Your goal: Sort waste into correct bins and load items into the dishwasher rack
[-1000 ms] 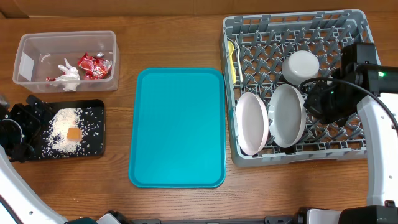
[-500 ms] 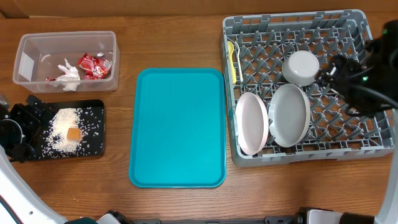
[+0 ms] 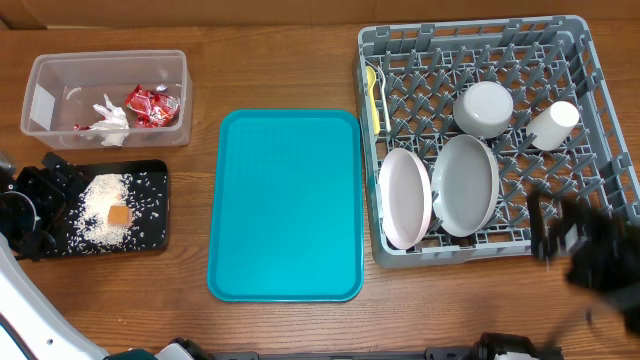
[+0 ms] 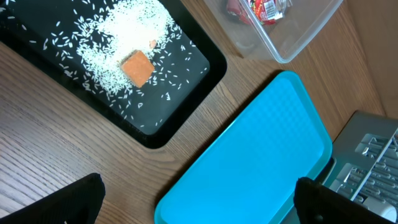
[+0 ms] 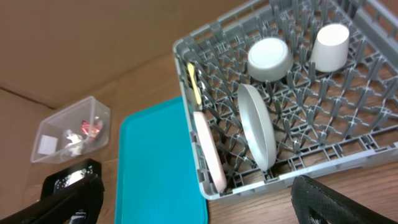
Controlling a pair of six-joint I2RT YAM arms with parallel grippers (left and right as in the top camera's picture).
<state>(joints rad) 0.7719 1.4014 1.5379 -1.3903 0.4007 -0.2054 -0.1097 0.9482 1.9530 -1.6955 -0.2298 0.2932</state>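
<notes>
The grey dishwasher rack (image 3: 470, 257) holds a white plate (image 3: 405, 198) and a grey plate (image 3: 465, 185) on edge, an upturned white bowl (image 3: 484, 108), a small white cup (image 3: 553, 125) and pale yellow cutlery (image 3: 373, 95). The clear tub (image 3: 40, 70) contains the red wrapper (image 3: 152, 105) and the white napkin (image 3: 108, 118). Rice (image 3: 100, 195) and an orange cube (image 3: 119, 215) lie in the black tray (image 3: 150, 235). My right gripper (image 3: 585, 240), blurred, hangs open and empty off the rack's front right corner. My left gripper (image 4: 196, 205) stays open and empty beside the black tray.
A bare teal serving tray (image 3: 287, 205) lies between the bins and the rack. Brown cardboard backs the far edge of the wooden table. In the right wrist view the rack's front rim (image 5: 258, 185) sits just ahead of the fingers.
The right gripper opened and let go of the grey plate, which now stands in the rack. It then drew back toward the front right. The left arm has not moved.
</notes>
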